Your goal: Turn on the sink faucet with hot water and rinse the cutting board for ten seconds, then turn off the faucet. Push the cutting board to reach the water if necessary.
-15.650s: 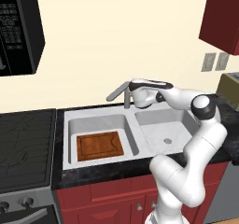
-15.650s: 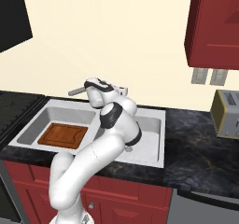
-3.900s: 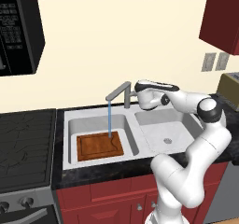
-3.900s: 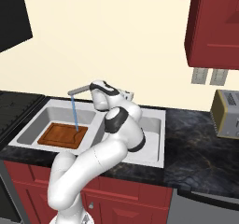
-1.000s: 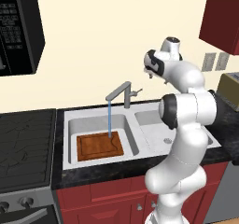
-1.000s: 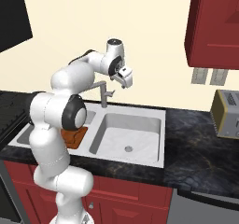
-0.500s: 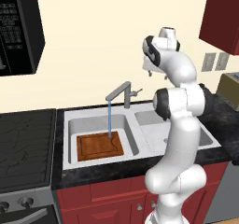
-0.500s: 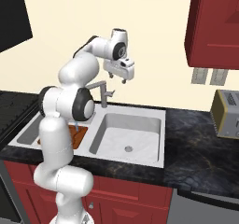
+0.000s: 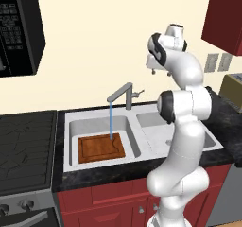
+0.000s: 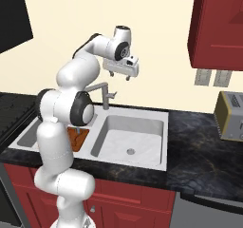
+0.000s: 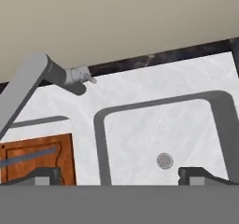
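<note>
Since the earlier frame, the gripper (image 10: 122, 76) has lifted well above the faucet (image 9: 122, 94), fingers spread wide, holding nothing. Water (image 9: 110, 121) falls onto the board (image 9: 100, 148), flat in the left basin of the sink (image 9: 137, 118). No legible writing.

The sink (image 9: 142, 119) is set into the counter (image 9: 222, 122), a stove (image 9: 26, 141) to its left and a toaster (image 10: 230, 115) to its right. The sink faucet (image 9: 124, 94) stands behind the divider between the basins, spout over the left basin. The cutting board (image 9: 100, 148) lies flat in that basin, the water (image 9: 110, 122) landing near its back edge. The claw (image 10: 120, 75) hangs high above the faucet.
</note>
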Motion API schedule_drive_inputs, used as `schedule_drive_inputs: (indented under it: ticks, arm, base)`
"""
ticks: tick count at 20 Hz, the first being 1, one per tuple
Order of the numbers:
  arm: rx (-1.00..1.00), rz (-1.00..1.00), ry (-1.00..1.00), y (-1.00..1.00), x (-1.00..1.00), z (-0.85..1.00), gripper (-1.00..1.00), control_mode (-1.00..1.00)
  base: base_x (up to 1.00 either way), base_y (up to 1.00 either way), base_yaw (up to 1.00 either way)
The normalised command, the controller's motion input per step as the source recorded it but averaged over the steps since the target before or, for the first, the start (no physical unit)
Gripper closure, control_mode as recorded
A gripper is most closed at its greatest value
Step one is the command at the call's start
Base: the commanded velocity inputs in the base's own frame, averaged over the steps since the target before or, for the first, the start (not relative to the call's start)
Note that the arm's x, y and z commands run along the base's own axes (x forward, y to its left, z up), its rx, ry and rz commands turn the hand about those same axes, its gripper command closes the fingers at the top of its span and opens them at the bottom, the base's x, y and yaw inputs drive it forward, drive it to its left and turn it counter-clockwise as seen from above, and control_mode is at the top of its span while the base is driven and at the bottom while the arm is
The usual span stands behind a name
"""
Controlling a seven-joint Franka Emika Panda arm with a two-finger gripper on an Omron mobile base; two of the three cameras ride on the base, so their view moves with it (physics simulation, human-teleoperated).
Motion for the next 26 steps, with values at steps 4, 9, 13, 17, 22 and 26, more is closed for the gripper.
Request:
schedule_drive_inputs:
  ticks: [4, 9, 13, 17, 22, 26]
  arm:
    - [0.0, 0.26, -0.23, 0.0, -0.08, -0.08, -1.0, -1.0]
    - [0.0, 0.19, -0.22, 0.0, 0.0, -0.17, -1.0, -1.0]
    - [0.0, 0.08, -0.02, 0.0, 0.0, -0.01, -1.0, -1.0]
    - [0.0, 0.06, 0.0, 0.03, 0.0, -0.03, -1.0, -1.0]
    - [0.0, 0.03, -0.01, 0.09, 0.0, -0.13, -1.0, -1.0]
    - [0.0, 0.01, -0.03, 0.0, 0.07, -0.13, -1.0, -1.0]
  base:
    - [0.0, 0.0, 0.0]
    - [0.0, 0.0, 0.0]
    - [0.0, 0.0, 0.0]
    - [0.0, 0.0, 0.0]
    - [0.0, 0.0, 0.0]
    - [0.0, 0.0, 0.0]
